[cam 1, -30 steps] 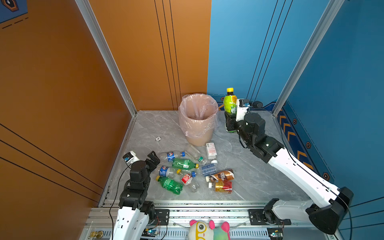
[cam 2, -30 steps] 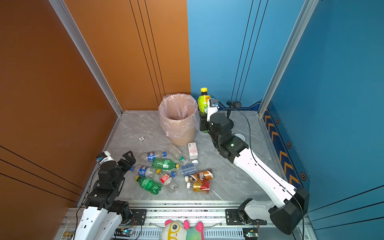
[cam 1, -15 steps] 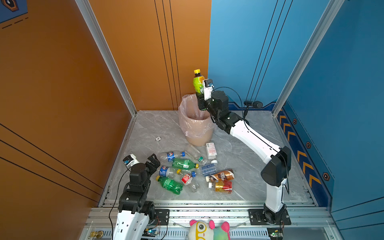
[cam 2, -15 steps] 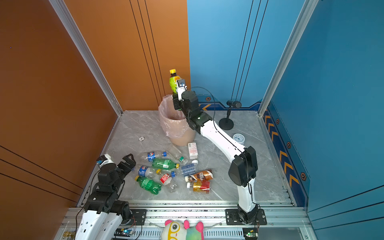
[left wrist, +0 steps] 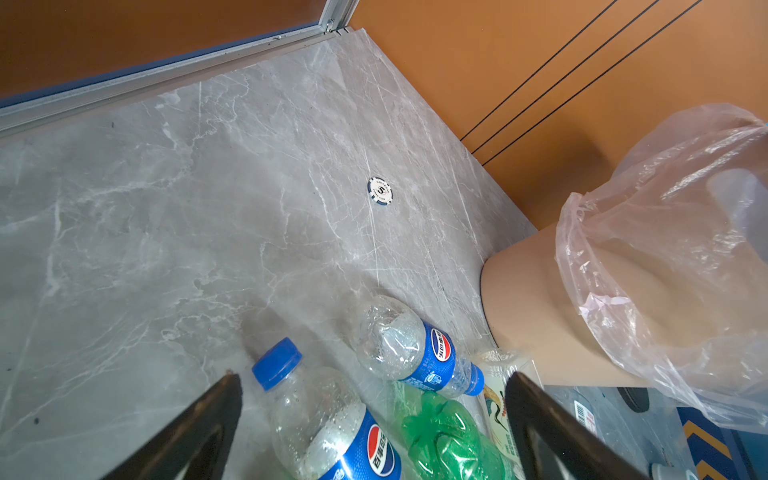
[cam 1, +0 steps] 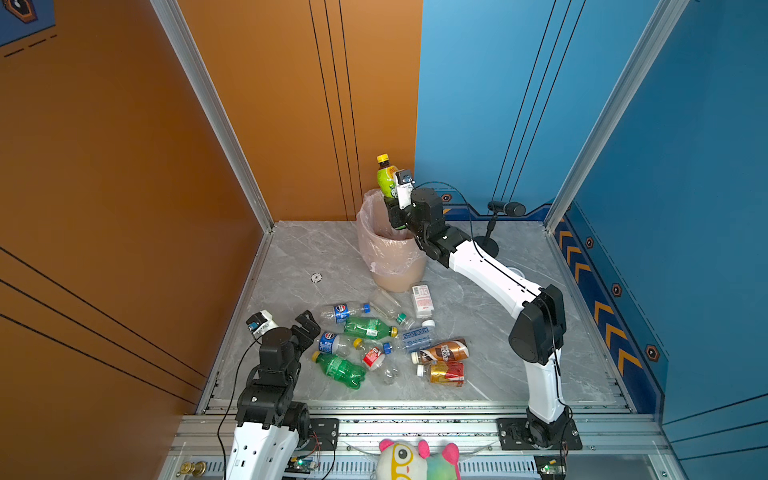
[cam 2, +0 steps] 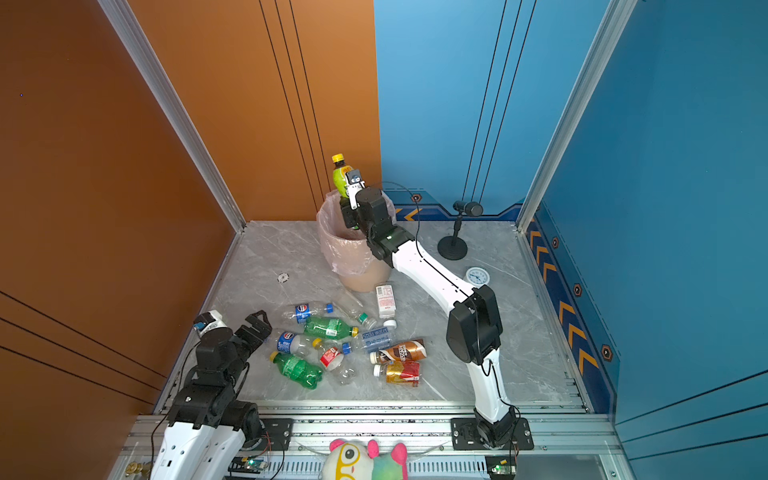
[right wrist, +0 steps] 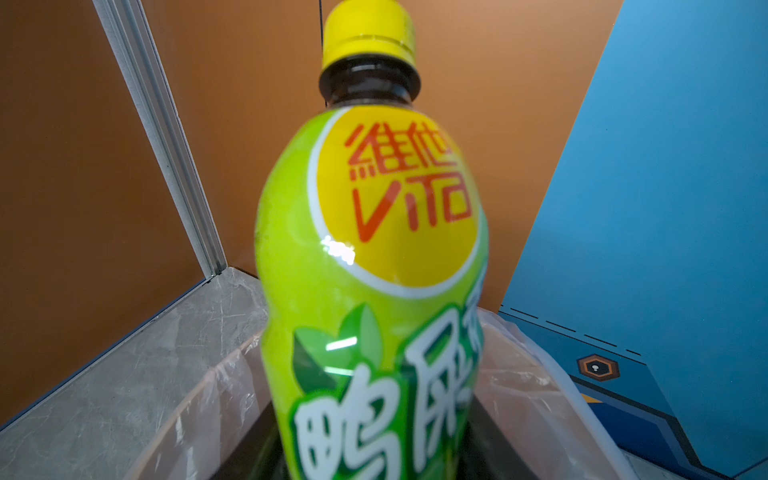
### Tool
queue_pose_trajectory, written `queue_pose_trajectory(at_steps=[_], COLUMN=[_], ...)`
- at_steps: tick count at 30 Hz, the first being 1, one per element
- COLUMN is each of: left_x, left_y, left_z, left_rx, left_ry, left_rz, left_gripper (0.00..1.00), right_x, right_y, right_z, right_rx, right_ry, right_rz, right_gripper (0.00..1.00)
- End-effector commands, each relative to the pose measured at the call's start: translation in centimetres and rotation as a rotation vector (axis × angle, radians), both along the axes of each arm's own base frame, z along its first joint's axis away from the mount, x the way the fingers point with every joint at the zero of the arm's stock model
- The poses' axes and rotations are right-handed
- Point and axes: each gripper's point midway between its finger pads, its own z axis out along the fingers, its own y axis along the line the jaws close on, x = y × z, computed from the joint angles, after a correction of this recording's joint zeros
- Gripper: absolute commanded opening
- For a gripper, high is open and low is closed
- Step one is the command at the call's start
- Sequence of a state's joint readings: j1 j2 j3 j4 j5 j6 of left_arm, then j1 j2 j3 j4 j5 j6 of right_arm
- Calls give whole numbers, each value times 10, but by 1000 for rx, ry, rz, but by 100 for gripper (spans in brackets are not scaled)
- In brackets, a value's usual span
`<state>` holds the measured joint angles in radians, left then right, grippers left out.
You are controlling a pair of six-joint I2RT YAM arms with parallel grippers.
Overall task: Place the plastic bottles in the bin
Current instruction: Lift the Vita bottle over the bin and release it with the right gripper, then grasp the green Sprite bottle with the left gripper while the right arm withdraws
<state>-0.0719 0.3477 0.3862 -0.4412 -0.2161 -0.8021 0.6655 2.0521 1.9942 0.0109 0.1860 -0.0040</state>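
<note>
A green-labelled bottle (cam 1: 386, 178) (cam 2: 341, 176) (right wrist: 370, 270) with a yellow cap stands upright over the mouth of the bin (cam 1: 390, 257) (cam 2: 353, 266) (left wrist: 540, 299). My right gripper (cam 1: 392, 208) (cam 2: 347, 212) (right wrist: 374, 449) is shut on its lower body. Several more plastic bottles lie on the floor in front of the bin, among them a green one (cam 1: 365, 328) (cam 2: 328, 328) and a brown one (cam 1: 442, 351). My left gripper (cam 1: 309, 326) (cam 2: 257, 326) (left wrist: 374, 380) hangs open at the heap's left edge, over a clear blue-labelled bottle (left wrist: 332, 415).
A white carton (cam 1: 422, 297) lies by the bin's foot and a poker chip (cam 1: 316, 277) (left wrist: 380, 191) to its left. A microphone stand (cam 1: 492, 232) and a small white clock (cam 2: 477, 276) are at the back right. A plush toy (cam 1: 415, 459) sits on the front rail.
My right arm has swung the green-labelled bottle from the right of the bin up and over its mouth, then a little lower. The left gripper has hardly moved.
</note>
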Motion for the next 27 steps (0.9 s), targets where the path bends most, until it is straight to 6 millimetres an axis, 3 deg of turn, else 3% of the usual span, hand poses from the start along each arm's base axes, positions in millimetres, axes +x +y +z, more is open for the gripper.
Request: queue_pose_trajectory(at_steps=[1, 5, 10, 12, 16, 19, 22, 27], left_x=[-3, -3, -3, -3, -4, -6, -9, -21], left_y=[-1, -2, -4, -5, -9, -10, -14, -29], left_z=[2, 1, 3, 3, 2, -1, -6, -13], left_rx=[-8, -16, -21, -20, -44, -50, -66, -137], left_ry=[7, 11, 7, 6, 8, 26, 68, 189], left_rz=[-5, -12, -21, -28, -39, -46, -63, -118], left_gripper=[100, 100, 99, 98, 96, 96, 95, 91], right_x=[0, -6, -23, -38, -79, -115, -143, -167], right_y=[-1, -8, -28, -43, -77, -110, -146, -187], right_z=[-3, 6, 39, 57, 67, 45, 9, -47], right_rx=[-11, 9, 50, 90, 155, 192, 219, 219], right_ry=[7, -9, -50, -70, -70, -47, 13, 131], right_rz=[12, -7, -35, -51, -66, -103, -174, -271], right_gripper=[55, 71, 90, 95, 100, 100, 100, 100])
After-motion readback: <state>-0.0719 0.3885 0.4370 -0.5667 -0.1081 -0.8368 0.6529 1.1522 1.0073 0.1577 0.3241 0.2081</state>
